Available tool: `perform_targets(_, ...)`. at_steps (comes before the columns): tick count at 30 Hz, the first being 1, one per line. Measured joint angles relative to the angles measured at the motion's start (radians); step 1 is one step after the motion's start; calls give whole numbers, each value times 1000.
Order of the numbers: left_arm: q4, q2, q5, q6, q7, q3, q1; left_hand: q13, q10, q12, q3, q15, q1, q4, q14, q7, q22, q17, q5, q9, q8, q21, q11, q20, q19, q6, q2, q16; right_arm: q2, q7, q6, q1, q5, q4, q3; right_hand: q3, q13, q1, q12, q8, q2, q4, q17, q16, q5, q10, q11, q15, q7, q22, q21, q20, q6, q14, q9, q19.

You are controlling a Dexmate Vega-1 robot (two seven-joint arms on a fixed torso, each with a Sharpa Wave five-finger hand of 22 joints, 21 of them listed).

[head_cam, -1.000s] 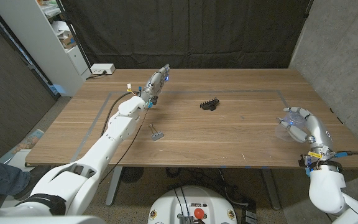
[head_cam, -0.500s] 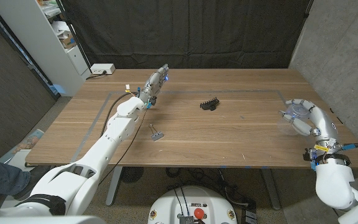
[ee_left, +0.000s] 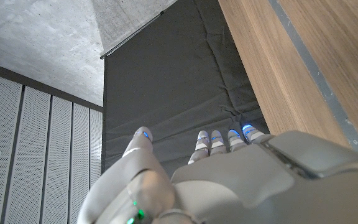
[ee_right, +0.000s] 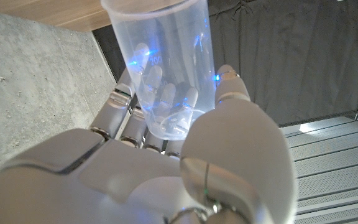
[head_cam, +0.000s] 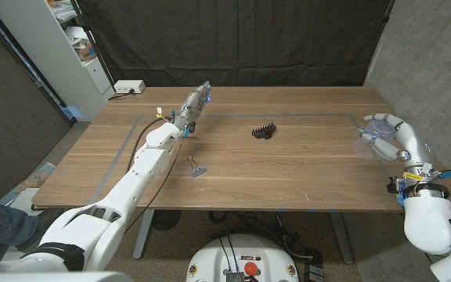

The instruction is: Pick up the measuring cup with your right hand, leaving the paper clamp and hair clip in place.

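Observation:
My right hand (head_cam: 393, 138) grips the clear plastic measuring cup (head_cam: 375, 130) and holds it in the air over the table's right end. In the right wrist view the cup (ee_right: 163, 68) sits between the thumb and the fingers (ee_right: 132, 93) of that hand (ee_right: 166, 168). The black hair clip (head_cam: 265, 131) lies at mid-table. The paper clamp (head_cam: 196, 167) lies nearer the front, left of centre. My left hand (head_cam: 195, 105) hangs over the far left part of the table with straight fingers and nothing in it, and the hand (ee_left: 229, 180) looks the same in the left wrist view.
The wooden table (head_cam: 288, 168) has a taped rectangle marked on its top. A white power strip (head_cam: 128, 87) lies at the back left corner. A white shelf unit (head_cam: 61, 47) stands left of the table, and a concrete wall (head_cam: 437, 63) rises on the right.
My right hand has raised the measuring cup and carried it farther right and toward the back. The left arm, hair clip and paper clamp have stayed put.

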Motion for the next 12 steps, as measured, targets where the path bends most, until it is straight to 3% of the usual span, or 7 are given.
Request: perform_targets(12, 29, -10, 0, -10, -12, -4, -16, 0, 0, 0, 0, 0, 0, 0, 0, 0, 0, 0, 0, 0, 0, 0, 0, 0, 0, 0, 0, 0, 25, 43, 4, 25, -10, -22, 26, 4, 4, -1, 0, 0, 1, -4, 9, -8, -15, -4, 4, 0, 0, 0, 8, 0, 0, 0, 0, 0)
